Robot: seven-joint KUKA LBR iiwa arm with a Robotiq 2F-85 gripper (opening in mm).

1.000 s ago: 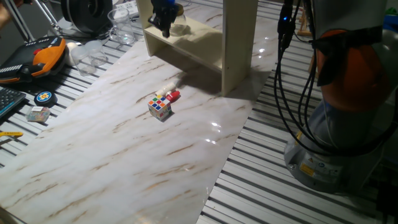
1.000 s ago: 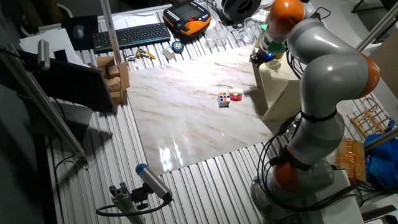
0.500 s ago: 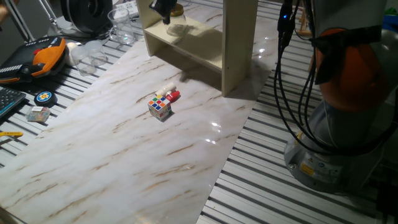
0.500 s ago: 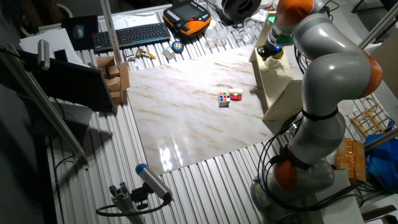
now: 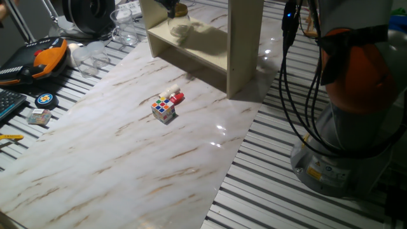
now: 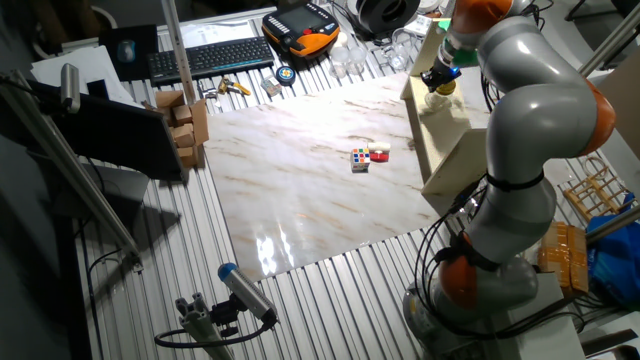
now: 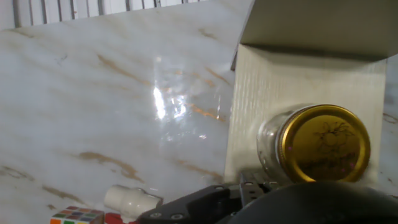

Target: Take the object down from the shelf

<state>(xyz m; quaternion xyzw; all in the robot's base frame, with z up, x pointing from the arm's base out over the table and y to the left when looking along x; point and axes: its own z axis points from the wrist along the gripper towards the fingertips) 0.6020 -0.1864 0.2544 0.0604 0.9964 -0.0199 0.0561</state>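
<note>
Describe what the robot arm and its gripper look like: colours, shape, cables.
The arm is built of thick, rounded silver-grey segments with orange bands at the joints, on a round grey base with a yellow label. Black cables hang along it, with a small blue light near the top. The gripper is black.

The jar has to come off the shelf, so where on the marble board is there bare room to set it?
The widest bare stretch of the marble board lies on the near side of the Rubik's cube, out to the board's edges. It is crowded round the cube, the small red and white item beside it, and the shelf holding the gold-lidded jar.
</note>
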